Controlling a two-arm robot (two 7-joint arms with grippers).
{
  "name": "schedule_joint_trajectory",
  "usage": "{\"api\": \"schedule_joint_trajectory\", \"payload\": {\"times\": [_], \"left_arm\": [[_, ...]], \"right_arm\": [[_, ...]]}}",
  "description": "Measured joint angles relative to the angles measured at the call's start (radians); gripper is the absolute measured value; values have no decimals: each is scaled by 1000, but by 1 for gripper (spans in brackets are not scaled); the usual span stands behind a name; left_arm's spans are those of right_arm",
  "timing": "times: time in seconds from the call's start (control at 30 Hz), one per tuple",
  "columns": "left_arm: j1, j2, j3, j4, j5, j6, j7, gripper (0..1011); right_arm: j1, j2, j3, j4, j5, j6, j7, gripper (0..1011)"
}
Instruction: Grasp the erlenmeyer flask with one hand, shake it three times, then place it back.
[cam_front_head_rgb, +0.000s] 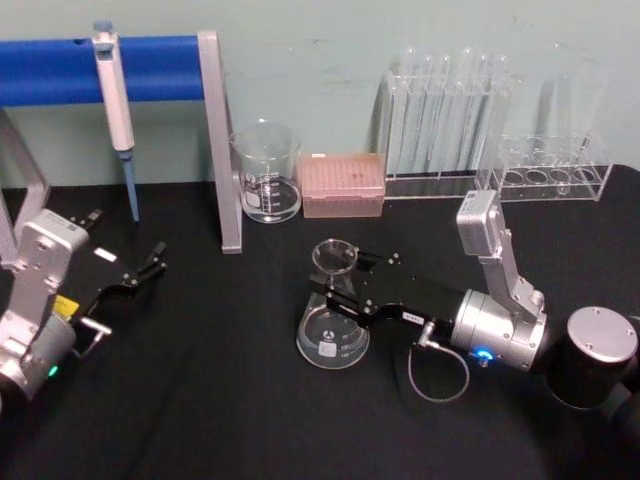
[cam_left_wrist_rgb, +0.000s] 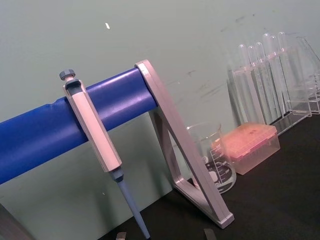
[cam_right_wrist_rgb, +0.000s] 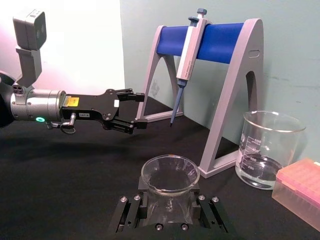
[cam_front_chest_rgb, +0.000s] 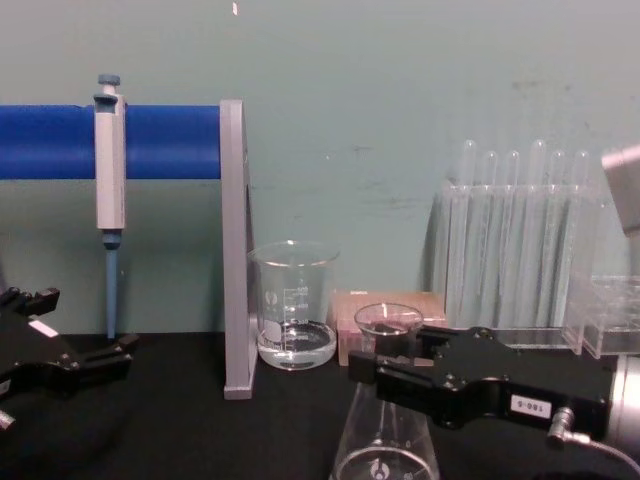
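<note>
Two hand (cam_front_head_rgb: 340, 283) fingers pinch erlenmeyer flask (cam_front_head_rgb: 333, 340) neck; right wrist view reveals left gripper (cam_right_wrist_rgb: 142, 110) fingers spread

Head view: high, looking down and forward over the black table (cam_front_head_rgb: 200, 420) to the pipette stand (cam_front_head_rgb: 218, 140). Chest view: low, level, close to the erlenmeyer flask (cam_front_chest_rgb: 385, 448). Right wrist view: nearest, over the flask mouth toward the stand. Left wrist view: tilted, seemingly low; stand and beaker (cam_left_wrist_rgb: 214, 161) common to all four.
</note>
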Motion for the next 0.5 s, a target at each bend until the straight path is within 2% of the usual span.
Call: {"api": "schedule_joint_trajectory", "payload": {"times": [0.5], "left_arm": [[0, 0, 0, 0, 0, 0, 0, 1001]], "right_arm": [[0, 0, 0, 0, 0, 0, 0, 456]]}}
